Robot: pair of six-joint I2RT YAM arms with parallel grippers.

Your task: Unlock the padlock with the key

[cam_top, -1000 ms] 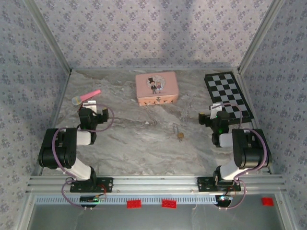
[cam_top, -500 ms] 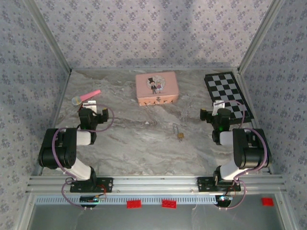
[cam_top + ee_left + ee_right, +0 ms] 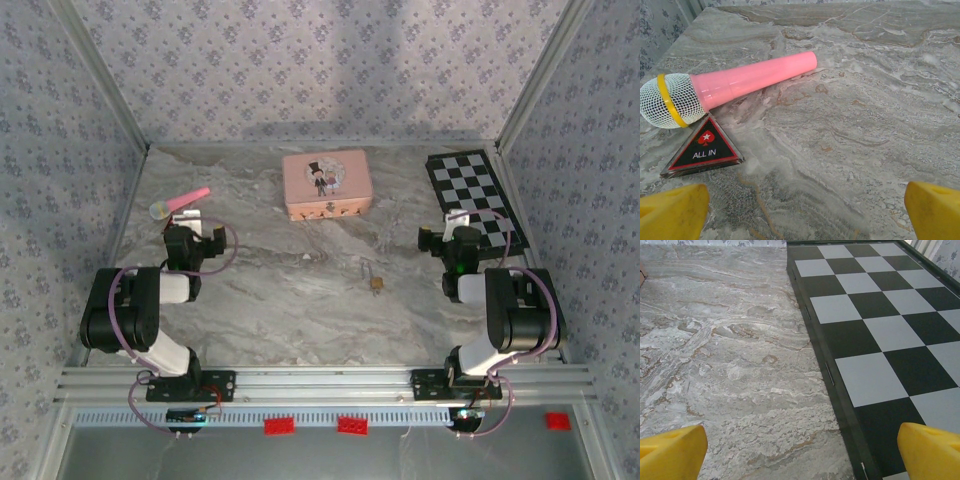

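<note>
The small brass padlock (image 3: 377, 284) lies on the marble table (image 3: 290, 300) in the middle, between the two arms. A thin grey piece (image 3: 369, 268) runs from it toward the far side; I cannot tell whether that is its shackle or the key. My left gripper (image 3: 190, 218) (image 3: 805, 215) rests low at the left, open, with bare table between its yellow fingertips (image 3: 672, 212). Well right of the padlock, my right gripper (image 3: 456, 222) (image 3: 802, 455) is open too, its yellow fingertips (image 3: 932, 450) straddling the chessboard's left edge. Neither gripper holds anything.
A pink tin box (image 3: 327, 184) with a cartoon couple stands at the back centre. A pink toy microphone (image 3: 735, 82) (image 3: 180, 202) and a black triangular "ALL IN" marker (image 3: 704, 150) lie just ahead of the left gripper. A chessboard (image 3: 476, 198) (image 3: 880, 315) fills the right rear.
The right wrist has swung slightly to the right, toward the chessboard. The left arm and the padlock have not moved.
</note>
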